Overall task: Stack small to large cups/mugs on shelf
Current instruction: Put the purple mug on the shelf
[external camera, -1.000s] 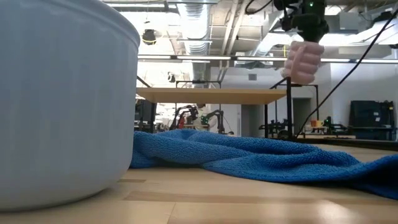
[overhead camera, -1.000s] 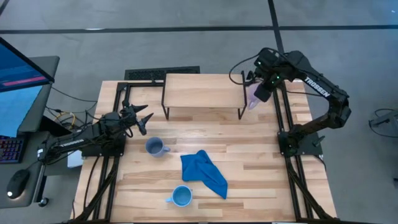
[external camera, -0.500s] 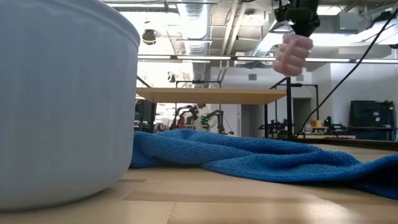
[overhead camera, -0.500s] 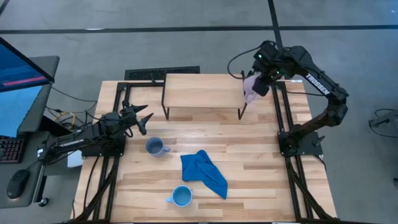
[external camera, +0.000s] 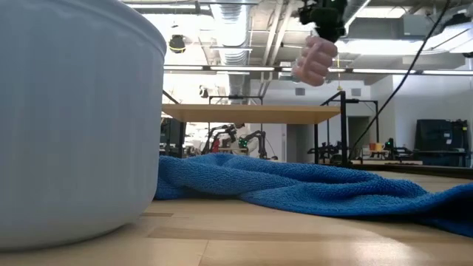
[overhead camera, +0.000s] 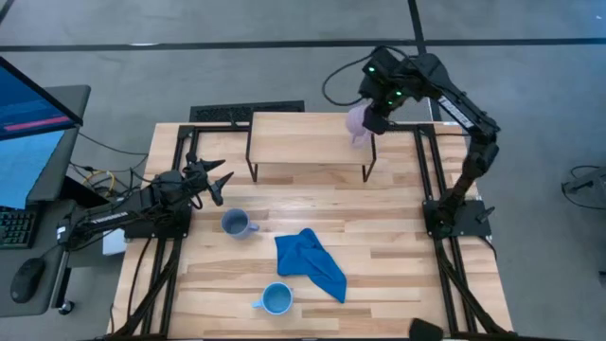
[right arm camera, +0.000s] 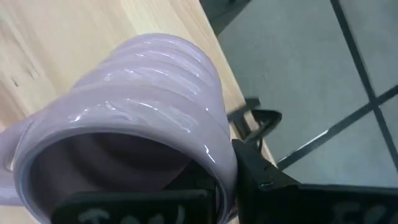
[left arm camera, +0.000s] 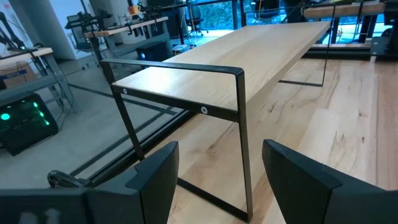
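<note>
My left gripper (overhead camera: 216, 180) rests low over the left side of the slatted tabletop (overhead camera: 398, 275), fingers (left arm camera: 305, 180) spread wide with nothing between them, pointing toward the shelf (overhead camera: 308, 138) and its black metal legs. Just to its right on the tabletop stands the grey-blue mug (overhead camera: 235, 224), upright, handle toward the right. Nearer the front edge sits the bright light blue mug (overhead camera: 276, 299), also upright, handle to the left; from the low view its wall (external camera: 74, 118) fills the left of the scene. Between and to the right of those two lies the crumpled blue cloth (overhead camera: 311, 264), close to the light blue mug but apart from both. The shelf stands at the back of the tabletop, its light-wood plank bare. Over its right end my right gripper (overhead camera: 371, 121) hangs in the air, jaws clamped on the rim of the pale purple mug (overhead camera: 357, 123). That ribbed mug (right arm camera: 143, 118) is tilted, held clear above the plank and not touching it.
</note>
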`<move>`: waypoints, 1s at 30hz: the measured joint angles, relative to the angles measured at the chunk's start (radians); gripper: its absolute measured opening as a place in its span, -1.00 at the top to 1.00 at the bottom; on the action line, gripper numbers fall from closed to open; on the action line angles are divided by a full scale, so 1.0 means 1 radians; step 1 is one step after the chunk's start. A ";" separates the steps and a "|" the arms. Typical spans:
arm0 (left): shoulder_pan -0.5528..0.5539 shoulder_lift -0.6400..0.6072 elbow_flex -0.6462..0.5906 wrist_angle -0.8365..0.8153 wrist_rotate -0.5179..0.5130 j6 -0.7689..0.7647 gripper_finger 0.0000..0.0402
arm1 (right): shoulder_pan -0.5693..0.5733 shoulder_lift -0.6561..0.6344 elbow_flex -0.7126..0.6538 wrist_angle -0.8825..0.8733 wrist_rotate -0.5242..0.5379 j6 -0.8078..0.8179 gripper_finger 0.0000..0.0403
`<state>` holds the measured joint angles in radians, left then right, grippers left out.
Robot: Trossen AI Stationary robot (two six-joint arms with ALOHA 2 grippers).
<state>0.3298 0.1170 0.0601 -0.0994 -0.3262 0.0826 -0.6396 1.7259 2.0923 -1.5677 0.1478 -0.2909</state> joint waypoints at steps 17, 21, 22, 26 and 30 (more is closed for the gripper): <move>0.000 0.000 0.000 0.000 -0.001 0.000 -0.12 | 0.107 0.182 0.095 -0.002 -0.009 -0.153 0.81; 0.000 0.000 0.000 0.000 -0.001 0.000 -0.12 | 0.095 0.179 0.096 -0.003 -0.008 -0.147 0.81; 0.000 0.000 0.000 0.000 -0.001 0.000 -0.12 | 0.088 0.179 0.096 -0.004 -0.008 -0.135 0.81; 0.000 0.000 0.000 0.000 -0.001 0.000 -0.12 | 0.051 0.179 0.096 -0.003 -0.008 -0.103 0.81; 0.000 0.000 0.000 0.000 -0.001 -0.002 -0.12 | 0.026 0.179 0.095 -0.003 -0.008 -0.102 0.81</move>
<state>0.3298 0.1173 0.0601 -0.0994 -0.3271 0.0807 -0.6138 1.9049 2.1876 -1.5711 0.1395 -0.3934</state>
